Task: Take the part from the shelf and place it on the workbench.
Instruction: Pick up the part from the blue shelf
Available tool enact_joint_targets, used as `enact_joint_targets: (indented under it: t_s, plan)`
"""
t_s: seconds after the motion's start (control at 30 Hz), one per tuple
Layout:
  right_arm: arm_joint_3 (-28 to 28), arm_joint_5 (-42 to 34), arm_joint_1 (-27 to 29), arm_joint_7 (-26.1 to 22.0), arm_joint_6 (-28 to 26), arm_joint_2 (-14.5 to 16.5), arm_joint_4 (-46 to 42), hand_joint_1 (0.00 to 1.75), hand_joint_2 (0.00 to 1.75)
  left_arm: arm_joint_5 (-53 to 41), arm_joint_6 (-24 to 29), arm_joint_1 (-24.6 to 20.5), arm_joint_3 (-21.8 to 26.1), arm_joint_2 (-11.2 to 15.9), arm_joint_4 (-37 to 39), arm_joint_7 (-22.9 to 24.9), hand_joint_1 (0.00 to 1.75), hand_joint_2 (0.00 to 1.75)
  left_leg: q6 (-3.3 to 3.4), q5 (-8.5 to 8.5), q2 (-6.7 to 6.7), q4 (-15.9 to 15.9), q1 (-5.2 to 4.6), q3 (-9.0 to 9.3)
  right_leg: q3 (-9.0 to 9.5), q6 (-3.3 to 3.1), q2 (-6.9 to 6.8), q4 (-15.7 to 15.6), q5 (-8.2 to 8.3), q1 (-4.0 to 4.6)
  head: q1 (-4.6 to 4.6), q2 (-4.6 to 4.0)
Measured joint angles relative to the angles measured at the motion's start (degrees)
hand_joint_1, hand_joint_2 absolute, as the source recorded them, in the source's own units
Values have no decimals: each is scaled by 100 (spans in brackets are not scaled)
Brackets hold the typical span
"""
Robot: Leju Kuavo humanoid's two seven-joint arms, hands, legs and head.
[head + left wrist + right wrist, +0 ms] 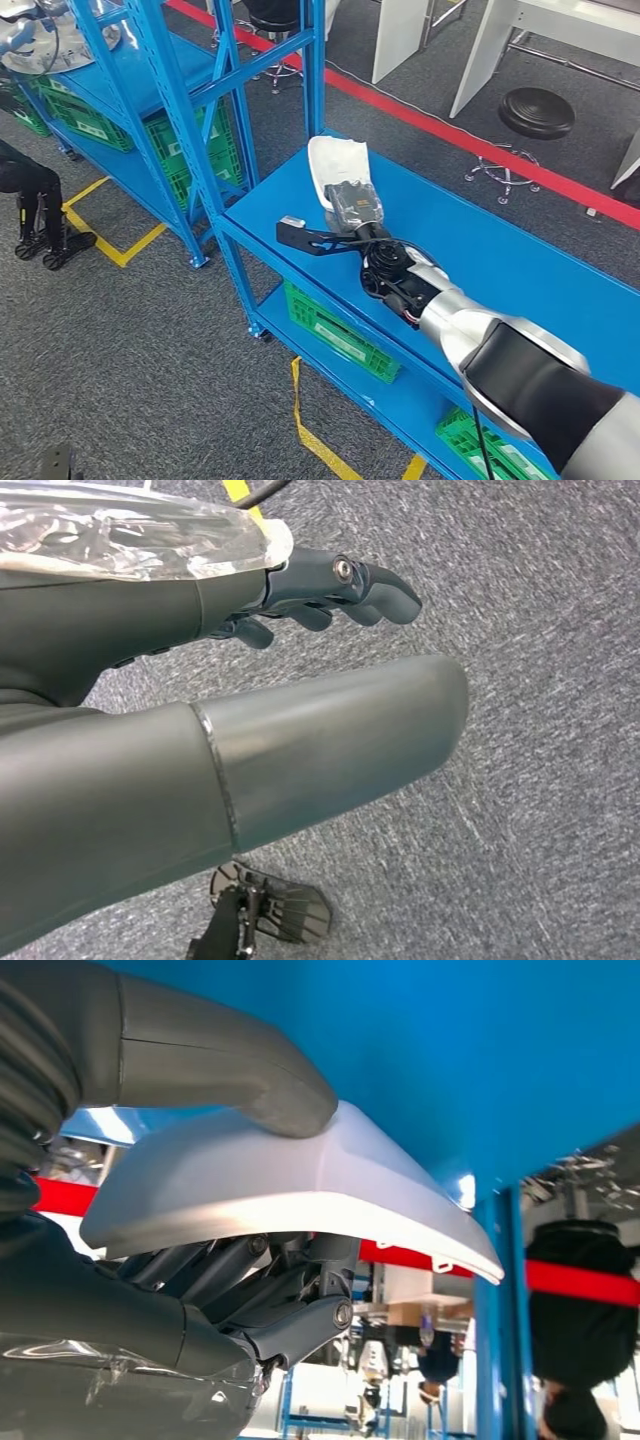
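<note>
A white curved part (336, 160) lies at the far end of the blue bench top (490, 250). My right hand (355, 205), wrapped in clear plastic, grips it. In the right wrist view the thumb (226, 1070) presses on the upper face of the white part (302, 1190) and the dark fingers (226, 1280) sit under it. A black flat piece (306, 238) with a small white tag is fixed to my right arm just beside that hand. My left hand (189, 710) hangs over grey carpet, fingers (370, 585) stretched out, holding nothing.
A taller blue shelf (151, 80) with green crates (204, 150) stands to the left. More green crates (340, 335) sit under the bench. A red barrier tape (453, 130), a black stool (536, 110), white table legs and a seated person's legs (30, 190) are around.
</note>
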Motion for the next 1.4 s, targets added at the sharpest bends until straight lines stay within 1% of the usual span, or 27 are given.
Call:
enact_joint_targets:
  t_s: [0.2,0.37,0.6,0.7,0.83,0.93,1.07,1.13,1.27,1.4]
  plan:
    - [-81,-59,23,-9,0,-25,-295,175,175,7,2,1,0,0,13,-3,0,0,0,0,-1,-1,1,0,1,0,0,0,0,1,0,0]
    - [-160,-570,82,-90,46,-55,-545,175,175,42,1,3,0,2,13,-36,0,0,0,0,-1,0,1,0,1,0,1,0,0,1,0,0]
    - [-230,-772,121,6,114,-156,-1074,175,175,66,0,6,0,2,37,-78,0,0,0,0,-1,0,1,0,1,0,1,0,0,1,0,0]
    - [-307,-1256,213,26,142,-228,-1489,175,175,124,9,18,0,3,44,-124,0,0,0,0,-1,0,1,0,1,0,1,0,0,1,1,0]
    - [-479,-2214,391,57,185,-338,-2253,175,175,263,52,51,3,9,56,-260,0,175,0,0,-1,0,1,0,0,0,0,0,-1,1,0,0]
    - [-646,-3076,614,14,162,-399,-2864,175,175,416,47,105,20,16,59,-425,0,175,0,-1,-1,-1,1,0,0,1,0,0,-2,1,0,0]
    - [-826,-4422,920,-165,184,-488,-3616,175,175,563,-26,180,101,24,65,-625,0,175,0,-2,-1,-1,1,0,-2,0,1,0,-3,1,0,0]
    - [-894,-4945,1042,-249,197,-548,-3976,175,175,606,-56,210,133,33,68,-697,0,175,1,-2,-1,0,1,0,-2,0,0,-1,-3,0,-1,0]
    - [-1038,-5638,1304,-351,190,-692,-4783,175,175,652,-105,266,195,51,71,-820,0,175,1,-2,-1,-1,0,0,-1,0,-1,-1,-3,0,0,0]
    - [-1116,-6058,1427,-399,168,-800,-5342,175,175,658,-127,280,254,57,72,-853,0,175,1,-2,3,-1,0,1,-2,0,1,-1,-3,-1,0,0]
